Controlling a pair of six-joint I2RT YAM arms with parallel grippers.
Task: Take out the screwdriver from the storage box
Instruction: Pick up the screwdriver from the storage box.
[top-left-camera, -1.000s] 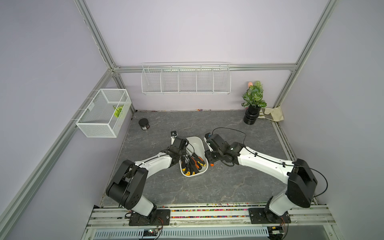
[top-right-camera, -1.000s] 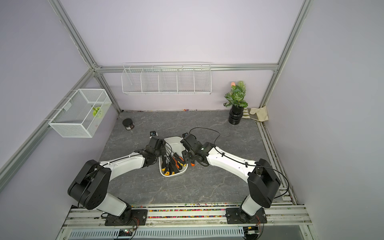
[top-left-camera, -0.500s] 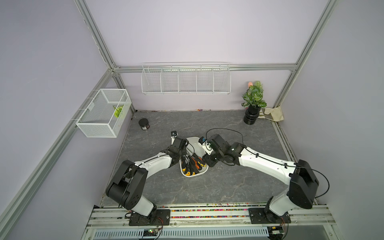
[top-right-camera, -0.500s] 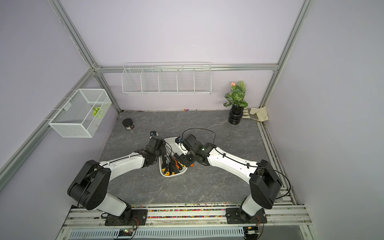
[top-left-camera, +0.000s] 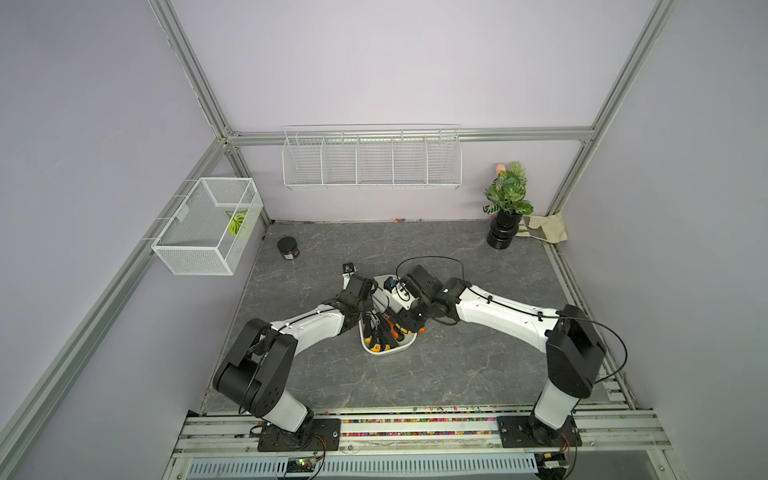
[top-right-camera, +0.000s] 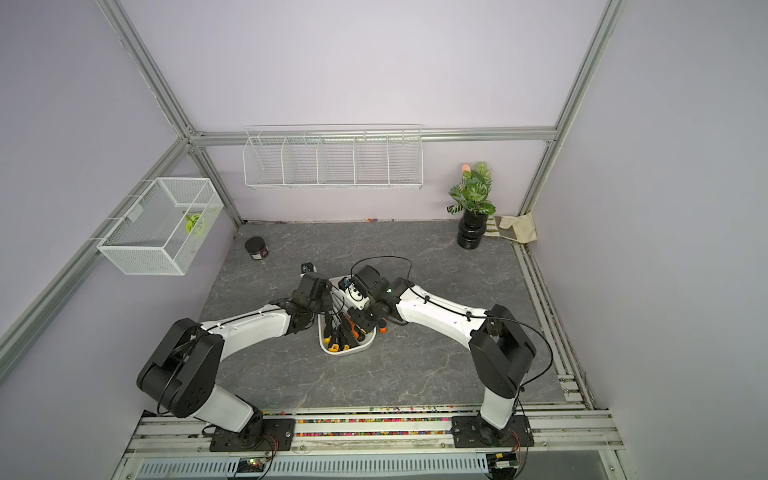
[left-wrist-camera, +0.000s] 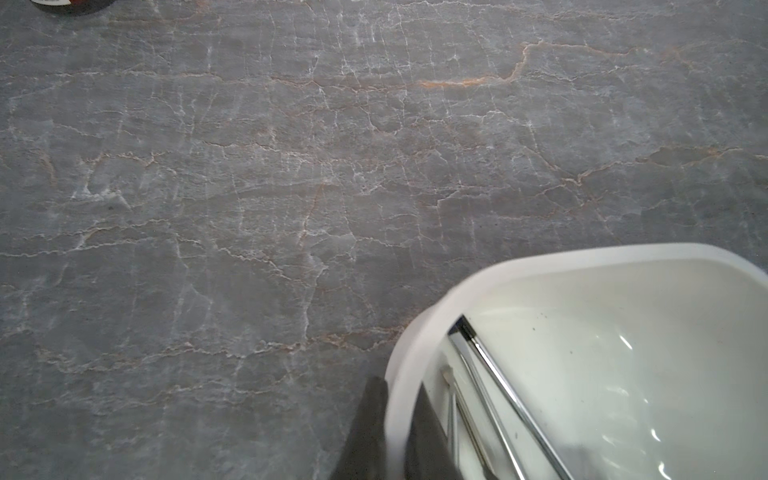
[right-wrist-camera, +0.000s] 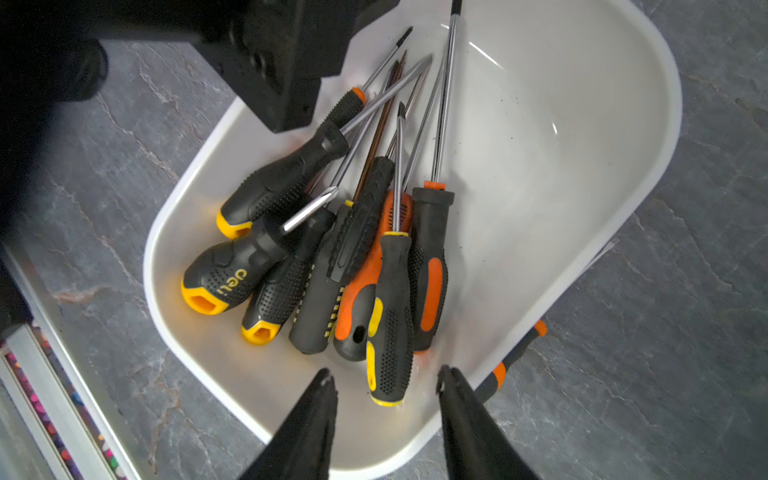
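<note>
Storage box (right-wrist-camera: 648, 174): shallow white plastic tub with smooth, glossy solid walls, rounded corners and a thick rolled rim. It sits mid-table between the two arms in both top views.
Screwdrivers (right-wrist-camera: 332, 232): a loose, crossing pile inside the tub. The handles are bunched at one end and the thin round chrome shafts fan toward the other; one shaft looks brownish.
Handles: chunky black rubber with dotted and ribbed grip texture and yellow or orange inserts. Some butts are hexagonal.
Black-and-yellow screwdriver (right-wrist-camera: 390, 316): lies on top of the pile, slim and stippled, with its butt nearest the tub's end wall.
Loose screwdriver (right-wrist-camera: 515, 353): black and orange, on the table outside the tub just beside its long wall, which partly hides it.
Left gripper (left-wrist-camera: 397, 386): dark fingers pinched tight on the tub wall, one inside the rim and one outside.
Right gripper (right-wrist-camera: 386, 374): tapered black fingers set moderately apart, holding nothing. The tips flank the black-and-yellow handle's butt with a gap on each side.
Tabletop (left-wrist-camera: 291, 166): matte grey stone-look surface with pale and rusty veins.
</note>
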